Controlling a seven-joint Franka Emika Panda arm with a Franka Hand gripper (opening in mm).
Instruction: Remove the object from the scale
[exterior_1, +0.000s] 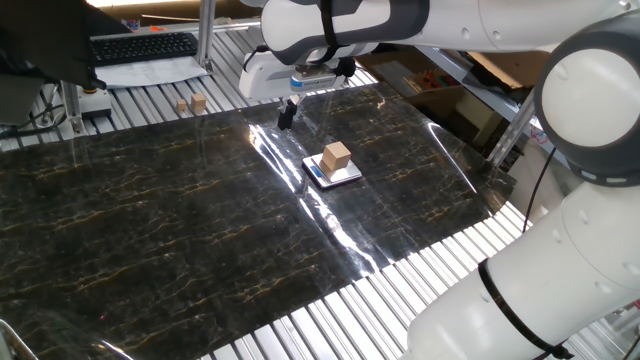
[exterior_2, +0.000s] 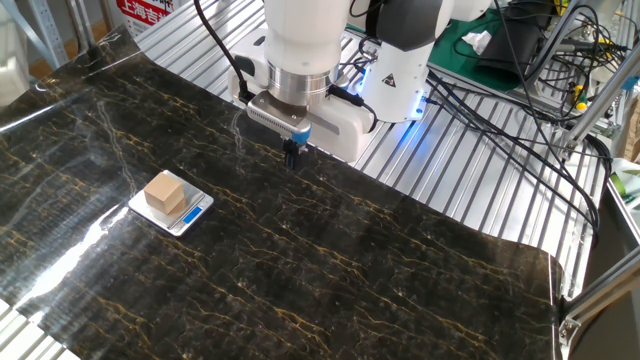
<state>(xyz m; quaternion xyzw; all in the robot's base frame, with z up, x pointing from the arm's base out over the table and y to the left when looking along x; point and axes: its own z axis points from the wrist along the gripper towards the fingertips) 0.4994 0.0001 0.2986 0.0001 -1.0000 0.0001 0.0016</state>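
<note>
Your light-brown wooden cube (exterior_1: 337, 156) (exterior_2: 165, 193) sits on the silvery-white square scale (exterior_1: 346, 175) (exterior_2: 197, 210); your gripper (exterior_1: 287, 113) (exterior_2: 292, 157), fingers seemingly together, hovers near the table's far edge.

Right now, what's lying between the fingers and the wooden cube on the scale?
Nothing: only bare dark marbled sheet separates the gripper from the cube on the scale, clearest in the other fixed view.

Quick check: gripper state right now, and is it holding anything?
Gripper: shut, holding nothing; it hangs apart from the wooden cube, which sits on the scale.
</note>
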